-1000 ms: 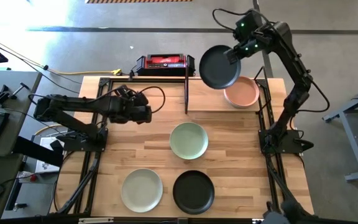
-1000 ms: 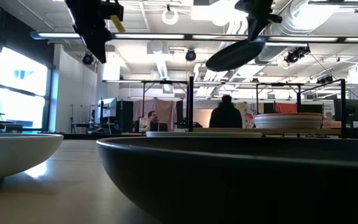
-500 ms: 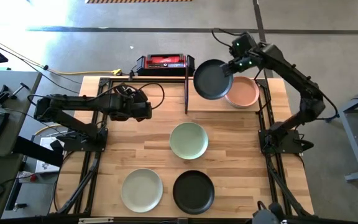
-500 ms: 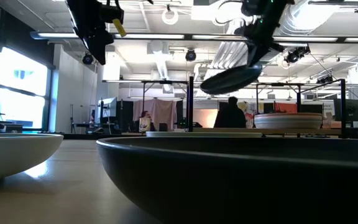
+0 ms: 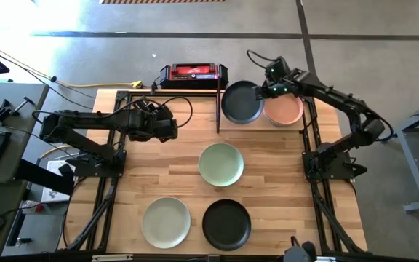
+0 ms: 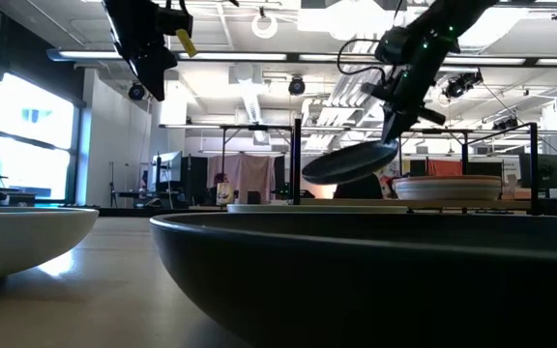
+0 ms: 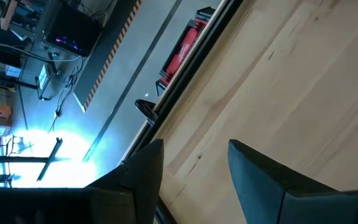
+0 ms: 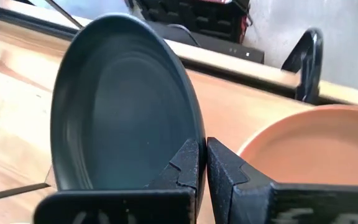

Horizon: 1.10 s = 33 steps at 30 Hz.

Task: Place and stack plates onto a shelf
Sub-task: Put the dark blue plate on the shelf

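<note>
High view: the right gripper (image 5: 262, 92), pinching a black plate's (image 5: 241, 102) rim, is lowering it onto the shelf (image 5: 228, 121) beside the peach plate (image 5: 285, 109), nearly placed. On the tabletop are one green plate, one off-white and one black. Left wrist view: the left gripper (image 7: 191, 171) is idling with fingers spread.

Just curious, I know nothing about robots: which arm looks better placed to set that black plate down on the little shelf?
The right. Its hand already grips the black plate by the rim, tilted over the shelf beside the peach plate. The left hand hangs empty, away from the shelf.
</note>
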Each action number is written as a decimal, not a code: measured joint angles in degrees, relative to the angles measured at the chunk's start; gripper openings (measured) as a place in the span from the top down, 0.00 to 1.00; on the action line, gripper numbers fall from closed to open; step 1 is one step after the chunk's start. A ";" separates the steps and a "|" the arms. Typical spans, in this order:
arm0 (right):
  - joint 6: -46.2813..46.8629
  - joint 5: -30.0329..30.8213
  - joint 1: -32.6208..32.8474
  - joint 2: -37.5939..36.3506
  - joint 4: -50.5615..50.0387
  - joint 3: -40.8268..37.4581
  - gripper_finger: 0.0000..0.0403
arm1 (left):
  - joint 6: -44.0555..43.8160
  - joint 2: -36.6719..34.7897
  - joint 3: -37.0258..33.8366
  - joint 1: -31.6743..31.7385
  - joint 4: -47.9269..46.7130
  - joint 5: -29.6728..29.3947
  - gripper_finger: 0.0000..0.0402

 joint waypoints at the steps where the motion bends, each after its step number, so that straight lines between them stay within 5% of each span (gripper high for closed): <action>1: 0.48 -0.22 0.00 0.00 0.36 -0.72 1.00 | 0.00 0.00 0.00 0.00 0.02 0.00 0.58; 18: 6.11 -2.53 0.02 0.00 12.23 -11.56 1.00 | 0.02 0.00 0.00 0.00 0.05 0.00 0.58; 33: 6.13 -1.00 -0.13 0.53 13.62 -12.61 0.98 | 0.04 -0.02 0.00 0.00 0.07 1.03 0.58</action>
